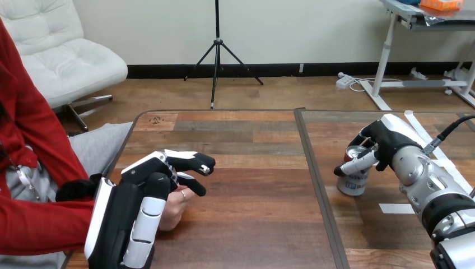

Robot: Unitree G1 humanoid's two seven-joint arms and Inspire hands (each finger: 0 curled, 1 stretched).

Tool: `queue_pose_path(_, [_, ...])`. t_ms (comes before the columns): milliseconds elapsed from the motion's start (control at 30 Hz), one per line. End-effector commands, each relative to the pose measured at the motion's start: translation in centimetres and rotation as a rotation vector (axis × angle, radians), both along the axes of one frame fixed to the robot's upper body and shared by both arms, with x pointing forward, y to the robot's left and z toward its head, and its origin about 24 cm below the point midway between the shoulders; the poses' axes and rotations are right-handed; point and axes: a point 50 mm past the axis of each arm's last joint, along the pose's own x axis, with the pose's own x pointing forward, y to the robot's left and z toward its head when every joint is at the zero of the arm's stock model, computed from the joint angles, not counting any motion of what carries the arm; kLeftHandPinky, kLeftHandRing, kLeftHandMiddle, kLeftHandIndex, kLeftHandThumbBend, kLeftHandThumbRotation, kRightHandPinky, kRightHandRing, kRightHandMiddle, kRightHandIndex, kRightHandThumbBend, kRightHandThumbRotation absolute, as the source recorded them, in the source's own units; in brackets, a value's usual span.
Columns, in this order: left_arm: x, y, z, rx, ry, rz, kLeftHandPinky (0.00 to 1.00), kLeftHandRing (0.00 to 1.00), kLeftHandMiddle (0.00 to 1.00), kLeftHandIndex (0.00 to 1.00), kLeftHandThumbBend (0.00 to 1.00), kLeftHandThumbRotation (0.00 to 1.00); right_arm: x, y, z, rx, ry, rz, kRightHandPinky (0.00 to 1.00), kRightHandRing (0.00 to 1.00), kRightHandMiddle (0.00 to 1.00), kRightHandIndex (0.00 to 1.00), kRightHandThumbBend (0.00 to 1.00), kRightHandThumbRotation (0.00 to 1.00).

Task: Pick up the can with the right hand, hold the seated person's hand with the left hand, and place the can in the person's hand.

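Note:
A silver can [353, 178] stands upright on the right part of the wooden table [246, 140]. My right hand [376, 149] wraps it from the right, fingers behind its top and thumb across its front. At the lower left my left hand [147, 193] lies over the person's hand [175, 208], which is held up above the table near its left edge. My fingers reach out past that hand and the thumb crosses its front. Most of the person's hand is hidden under mine.
A dark seam [313, 179] runs front to back across the table between the two hands. White tape strips [396, 208] lie on the right part near my right forearm. The person's red sleeve [39, 221] comes in from the left edge.

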Motion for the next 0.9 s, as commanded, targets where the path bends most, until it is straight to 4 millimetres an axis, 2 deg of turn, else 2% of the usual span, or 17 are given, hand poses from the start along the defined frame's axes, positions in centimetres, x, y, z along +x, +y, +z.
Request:
queue_pose_path(0, [0.55, -0.08, 0.9, -0.024, -0.059, 0.02, 0.44, 0.61, 0.61, 0.5, 0.57, 0.95, 0.84, 0.89, 1.26, 0.021, -0.076, 0.018, 0.44, 0.53, 0.57, 0.49, 0.74, 0.0])
queue_pose_path(367, [0.59, -0.06, 0.9, -0.021, -0.057, 0.021, 0.44, 0.61, 0.61, 0.5, 0.58, 0.95, 0.87, 0.9, 1.34, 0.031, -0.08, 0.022, 0.37, 0.44, 0.5, 0.5, 0.72, 0.0])
queue_pose_path(867, [0.68, -0.05, 0.91, -0.024, -0.053, 0.022, 0.44, 0.61, 0.61, 0.5, 0.57, 0.93, 0.88, 0.82, 1.47, 0.053, -0.098, 0.025, 0.34, 0.4, 0.47, 0.49, 0.72, 0.0])
